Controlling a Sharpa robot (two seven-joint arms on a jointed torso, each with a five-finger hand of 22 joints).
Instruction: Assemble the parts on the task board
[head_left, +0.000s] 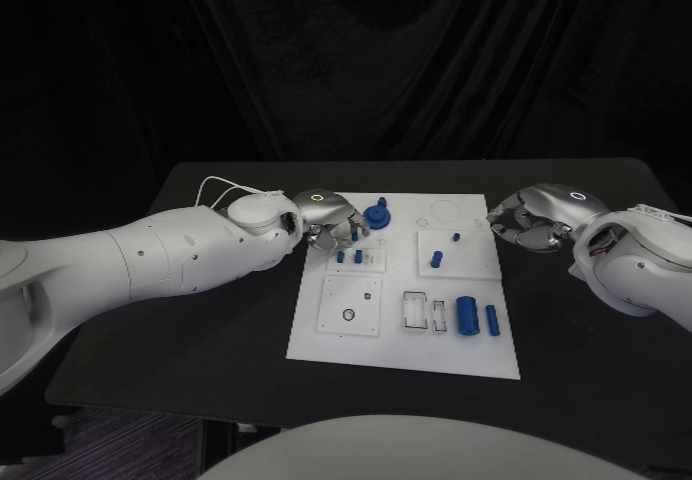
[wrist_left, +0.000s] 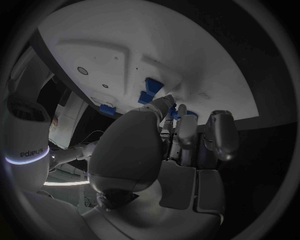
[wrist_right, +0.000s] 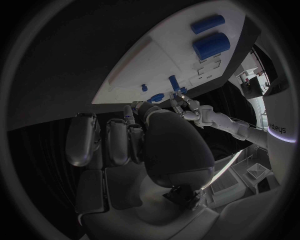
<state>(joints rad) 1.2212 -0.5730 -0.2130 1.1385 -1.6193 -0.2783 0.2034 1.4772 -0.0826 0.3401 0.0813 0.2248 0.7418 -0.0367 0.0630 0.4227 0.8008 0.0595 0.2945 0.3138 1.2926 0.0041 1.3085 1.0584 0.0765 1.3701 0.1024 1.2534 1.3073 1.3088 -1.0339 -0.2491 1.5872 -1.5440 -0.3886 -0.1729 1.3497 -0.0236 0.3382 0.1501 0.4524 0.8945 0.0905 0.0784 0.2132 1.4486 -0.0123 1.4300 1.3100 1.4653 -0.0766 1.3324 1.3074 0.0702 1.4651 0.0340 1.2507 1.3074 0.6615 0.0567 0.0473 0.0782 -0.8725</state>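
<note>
The white task board (head_left: 404, 335) lies mid-table. My left hand (head_left: 332, 217) is over its far left corner, beside a round blue knob (head_left: 376, 215). Its thumb and fingertips (wrist_left: 167, 104) are parted around a small blue peg (wrist_left: 173, 114), and the peg is partly hidden. Two short blue pegs (head_left: 349, 257) stand just in front of that hand. My right hand (head_left: 528, 222) hovers at the board's far right edge, fingers (wrist_right: 107, 141) curled in with nothing in them. Further blue pegs (head_left: 436, 259) stand mid-board. A thick blue cylinder (head_left: 466, 314) and a thinner one (head_left: 492, 320) lie near the front right.
A square plate with a dark ring hole (head_left: 348, 316) sits at the board's front left, and slotted clear holders (head_left: 417, 311) sit beside the cylinders. Bare black table (head_left: 216, 330) surrounds the board on all sides.
</note>
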